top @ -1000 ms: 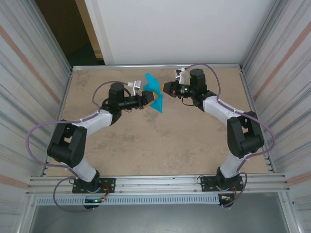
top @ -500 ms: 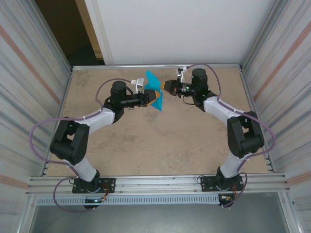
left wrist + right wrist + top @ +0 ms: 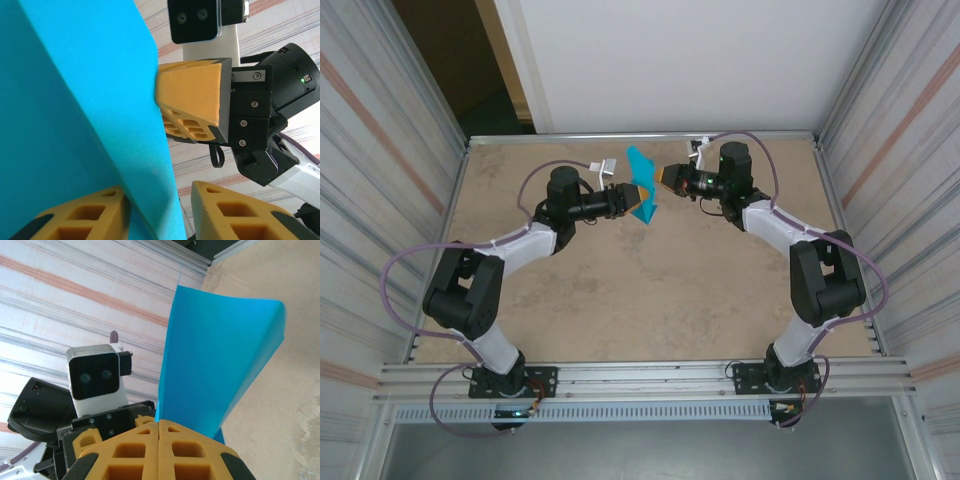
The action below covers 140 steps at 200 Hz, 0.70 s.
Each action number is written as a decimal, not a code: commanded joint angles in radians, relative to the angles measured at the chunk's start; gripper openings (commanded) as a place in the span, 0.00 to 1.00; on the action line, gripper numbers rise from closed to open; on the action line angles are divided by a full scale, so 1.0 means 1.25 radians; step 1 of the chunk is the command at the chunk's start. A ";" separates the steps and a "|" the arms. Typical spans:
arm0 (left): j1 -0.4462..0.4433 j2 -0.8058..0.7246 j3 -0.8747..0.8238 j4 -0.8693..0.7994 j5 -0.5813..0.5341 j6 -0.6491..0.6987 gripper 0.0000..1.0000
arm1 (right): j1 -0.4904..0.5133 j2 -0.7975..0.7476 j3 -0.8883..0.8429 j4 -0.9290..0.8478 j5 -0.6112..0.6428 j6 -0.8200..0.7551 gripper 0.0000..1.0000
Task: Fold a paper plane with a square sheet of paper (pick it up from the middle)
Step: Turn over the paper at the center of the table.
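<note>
Yellow pads (image 3: 125, 455) of the right gripper (image 3: 159, 440) are pressing flat together, pinching the lower edge of the blue paper (image 3: 210, 355). The paper is rising beyond them, creased, in mid-air over the far middle of the table (image 3: 620, 300). Past it the left gripper (image 3: 157, 202) is standing slightly parted, with the paper touching one pad and a sliver clear of the other. Probably mid-fold, regripping; the next move is calling for a firm left pinch before either arm pulls.
</note>
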 commanded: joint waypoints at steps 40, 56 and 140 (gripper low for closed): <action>-0.001 0.005 0.013 0.009 -0.003 0.010 0.21 | -0.007 -0.043 -0.018 0.016 -0.019 0.018 0.08; 0.000 0.006 0.014 0.003 -0.005 0.014 0.17 | -0.012 -0.049 -0.024 0.002 -0.012 0.013 0.20; 0.030 -0.058 0.051 -0.331 -0.081 0.218 0.13 | -0.066 -0.177 -0.074 -0.302 0.184 -0.197 0.58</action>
